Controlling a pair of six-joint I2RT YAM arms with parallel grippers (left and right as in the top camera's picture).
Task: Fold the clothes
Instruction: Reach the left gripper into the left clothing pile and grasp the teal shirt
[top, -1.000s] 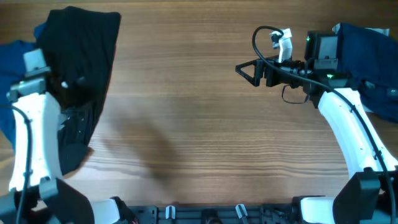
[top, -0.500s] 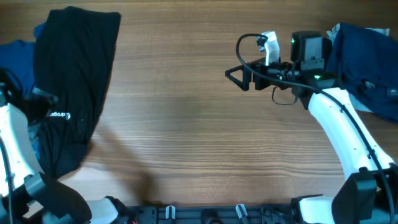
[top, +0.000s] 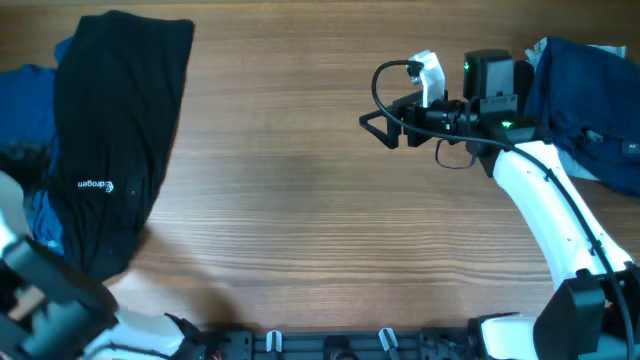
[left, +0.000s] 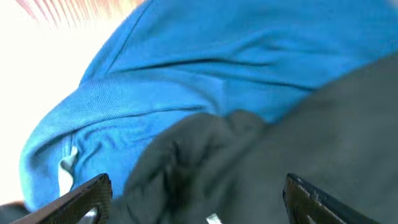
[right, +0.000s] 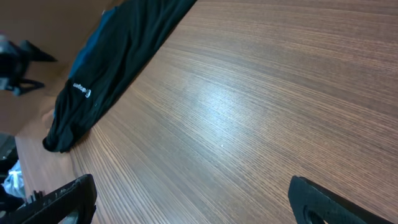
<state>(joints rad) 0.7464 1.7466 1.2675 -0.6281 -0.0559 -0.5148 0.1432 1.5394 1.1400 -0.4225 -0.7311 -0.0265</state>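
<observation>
Far left: a blue cloth (top: 22, 80) lies at the edge of the tabletop (top: 300, 230), partly under a black garment (top: 120, 120); the garment is a long narrow strip with a small white logo (top: 96, 184) facing up, its lower end near the front-left corner.

Left arm (top: 45, 300): a second ago it lay across the black garment; it has since swung left to the blue cloth and the garment is fully uncovered; it has not shifted. Left tool (left: 198, 198): fingers apart, nothing between them, hanging over black and blue fabric in its own wrist view.

Centre: bare wood; no garment is laid out for folding.

Right tool (top: 378, 127): fingers apart and empty; it has travelled a little leftward in the last second and now sits over bare wood, well apart from the black garment. Far right: a blue pile (top: 585, 90) sits at the edge behind the right arm.

Assessment: the black garment appears folded and released; that item is probably done. The blue items look unfolded, so the task remains incomplete; the next step likely calls for bringing one to the centre.
</observation>
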